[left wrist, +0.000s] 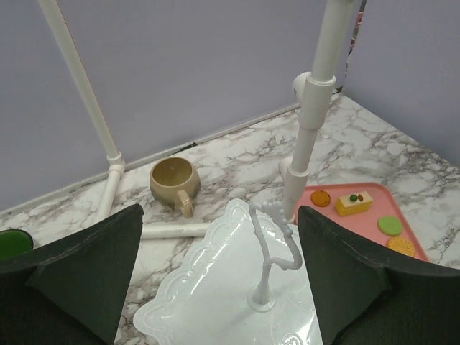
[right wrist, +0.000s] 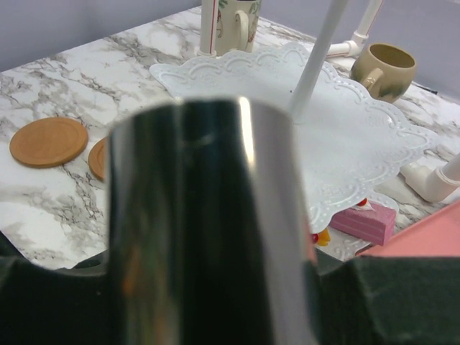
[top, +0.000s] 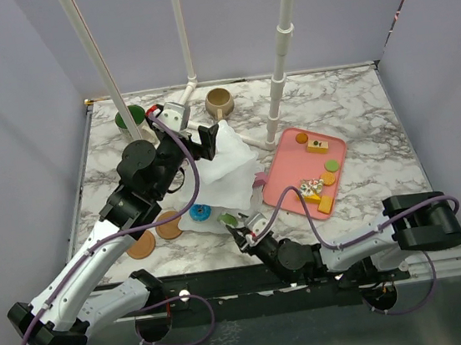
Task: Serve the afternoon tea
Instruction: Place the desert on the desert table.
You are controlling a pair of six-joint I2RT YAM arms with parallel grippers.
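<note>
Marble counter (top: 357, 106) carries the tiered stand (top: 232, 168) at its middle, left fingers (top: 207, 139) by its top. Left wrist: they spread wide, empty, flanking the handle (left wrist: 269, 244); closing off-centre could tip it. Right wrist: right fingers (right wrist: 402, 302) clamp metal tongs (right wrist: 208, 215), which may clip the stand.

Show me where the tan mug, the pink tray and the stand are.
tan mug (left wrist: 167, 195), left wrist view, front of its body
pink tray (top: 285, 175), top view, bare floor near its left corner
stand (left wrist: 215, 280), left wrist view, bare top plate
</note>
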